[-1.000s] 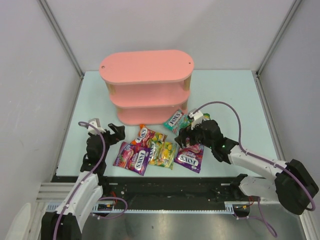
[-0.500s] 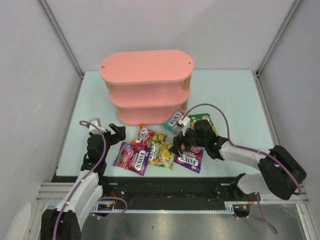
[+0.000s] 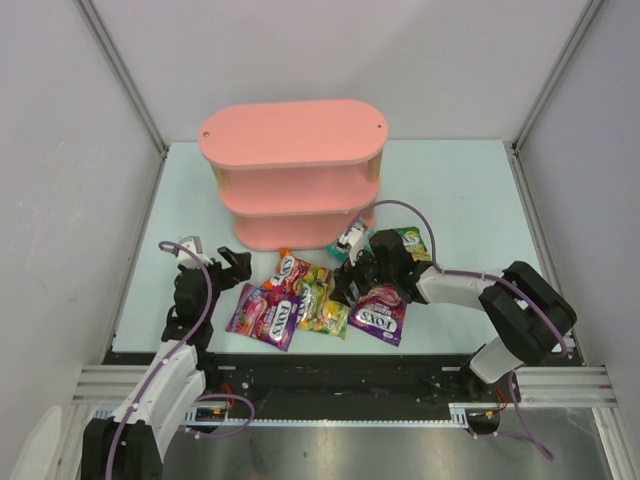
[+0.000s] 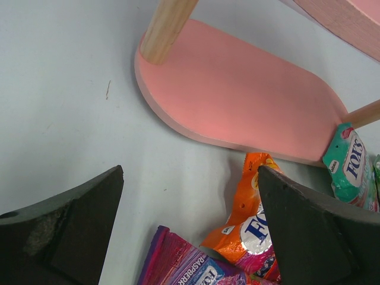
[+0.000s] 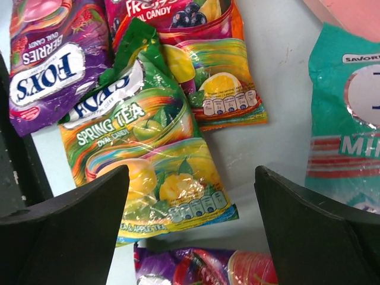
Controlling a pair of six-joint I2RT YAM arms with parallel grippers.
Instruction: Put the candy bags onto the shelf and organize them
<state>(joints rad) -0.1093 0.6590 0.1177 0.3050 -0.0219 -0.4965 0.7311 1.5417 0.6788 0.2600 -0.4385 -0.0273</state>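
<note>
The pink shelf (image 3: 290, 180) stands at the back; its bottom board (image 4: 237, 95) shows in the left wrist view. Candy bags lie in front of it: a purple one (image 3: 265, 315), an orange one (image 3: 298, 270), a yellow-green one (image 3: 325, 308), a second purple one (image 3: 380, 315), a teal one (image 3: 343, 243) and a green one (image 3: 410, 240) partly under the right arm. My right gripper (image 3: 343, 290) hangs open, its jaws (image 5: 190, 178) wide apart on either side of the yellow-green Spring Tea bag (image 5: 148, 160). My left gripper (image 3: 235, 268) is open and empty beside the purple bag (image 4: 184, 261) and the orange bag (image 4: 255, 219).
Grey walls close in the pale table on three sides. Wooden posts (image 4: 166, 29) join the shelf boards. The teal mint bag (image 5: 350, 119) lies close to the right finger, and the second purple bag (image 5: 202, 267) lies just below the jaws. A black rail runs along the near edge.
The right arm has swung left, from over the right purple bag to over the yellow-green bag, and its jaws narrowed slightly. The left arm has not moved.
</note>
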